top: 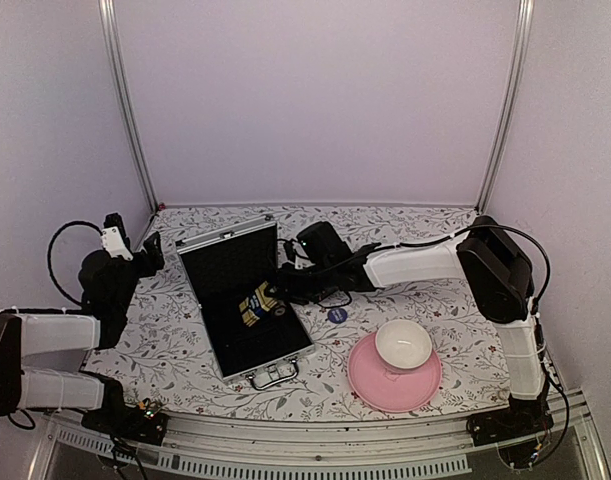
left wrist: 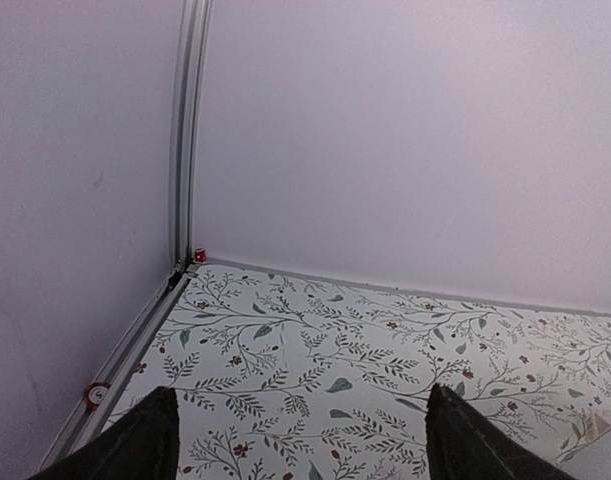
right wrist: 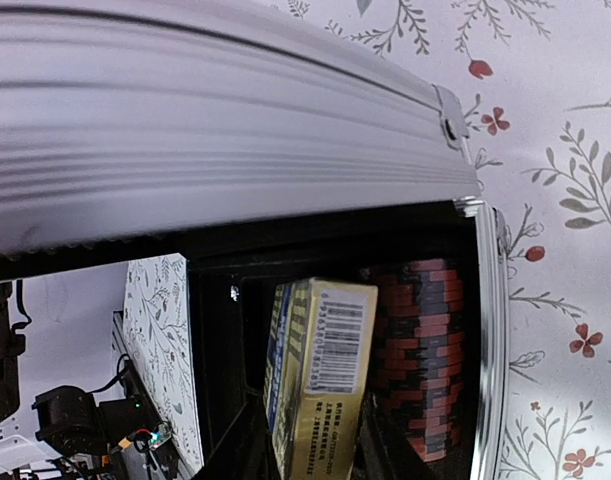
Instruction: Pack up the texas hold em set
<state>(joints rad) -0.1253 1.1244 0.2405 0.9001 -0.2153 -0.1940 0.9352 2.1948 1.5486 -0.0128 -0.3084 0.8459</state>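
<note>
Packing looks partly done: the silver briefcase (top: pixel 230 268), centre-left of the overhead view, stands open with its lid yet to be shut, and the pink plate (top: pixel 370 388) at lower right carries only a white bowl (top: pixel 403 343). Inside the case a gold-and-dark card box (top: pixel 257 303) stands on edge beside a dark red chip stack (right wrist: pixel 420 360), while the small blue disc (top: pixel 336 314) lies outside, just right of the case. The right gripper (right wrist: pixel 315 452) straddles the card box, and whether it is gripping or has let go cannot be told; the left gripper (left wrist: pixel 295 440), far left, gapes empty.
</note>
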